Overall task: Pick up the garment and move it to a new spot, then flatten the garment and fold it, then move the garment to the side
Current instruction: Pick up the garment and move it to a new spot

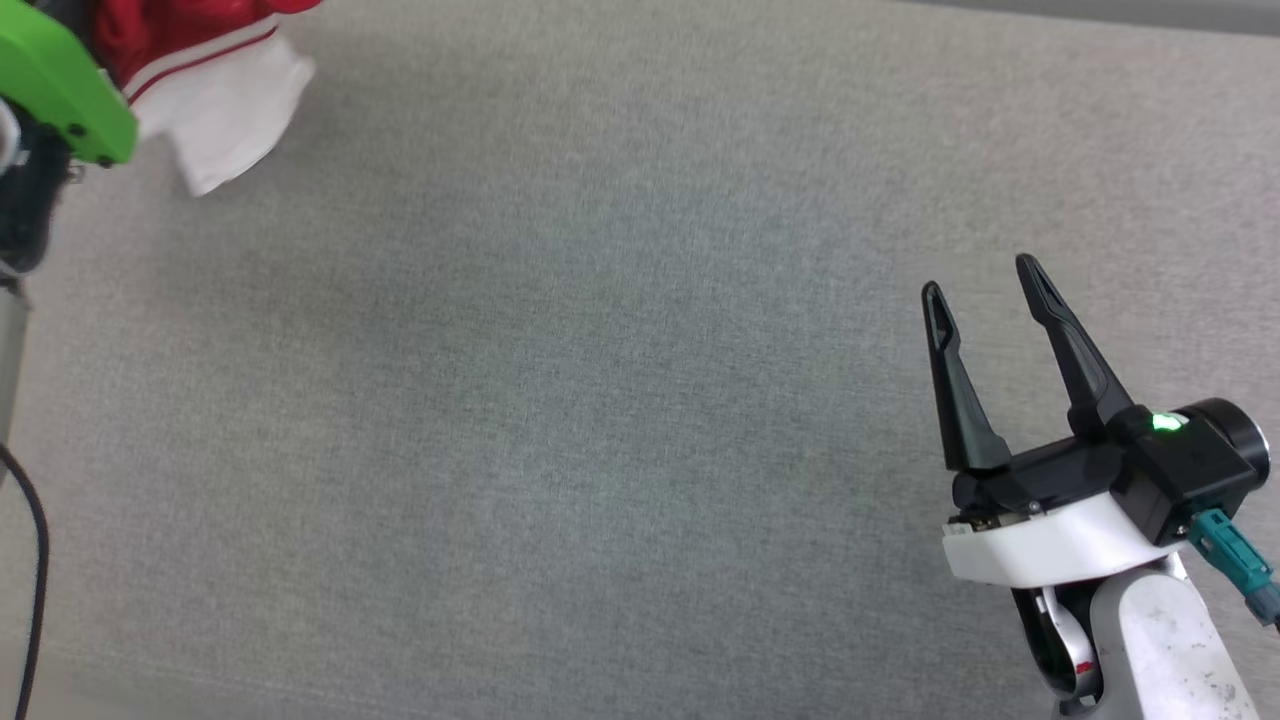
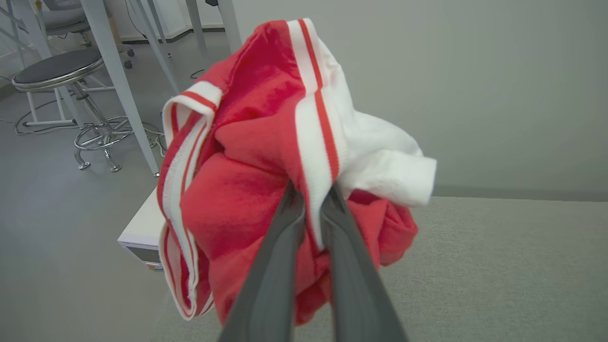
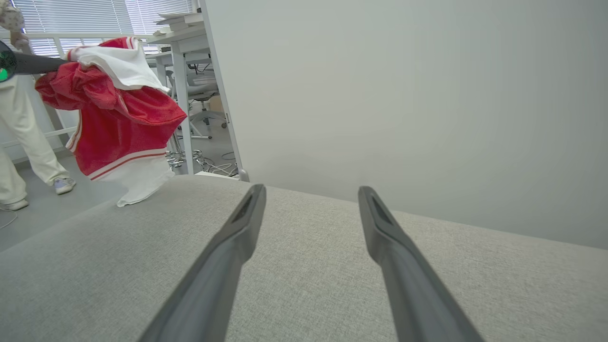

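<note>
– Red-and-white garment (image 1: 215,110): where is it?
– Far left of the grey fabric tabletop (image 1: 600,400). It's lifted, bunched up and hanging from the left end effector (image 2: 311,192).
– Grip state?
– Clenched on the garment. In the left wrist view both dark fingers (image 2: 280,247) are pinched nearly together on a fold right at the red-white striped trim. Red body cloth bulges on either side and a white sleeve sticks out to the right.
– Any contact with the tabletop?
– Cannot tell. In the right wrist view the lowest white sleeve hangs down by the far-left edge, and the gap isn't readable.
– Right end effector (image 1: 982,277)?
– Near right, above the tabletop. Released, fingers spread wide with nothing between them, tips pointing to the far side. It's well apart from the garment.
– Anything else in view?
– Green cover (image 1: 60,85) on the left arm, just beside the cloth. Past the far-left edge of the tabletop there's a person (image 3: 19,137) in pale trousers on the floor, plus a round stool (image 2: 57,71) with a chrome base among white table legs.
</note>
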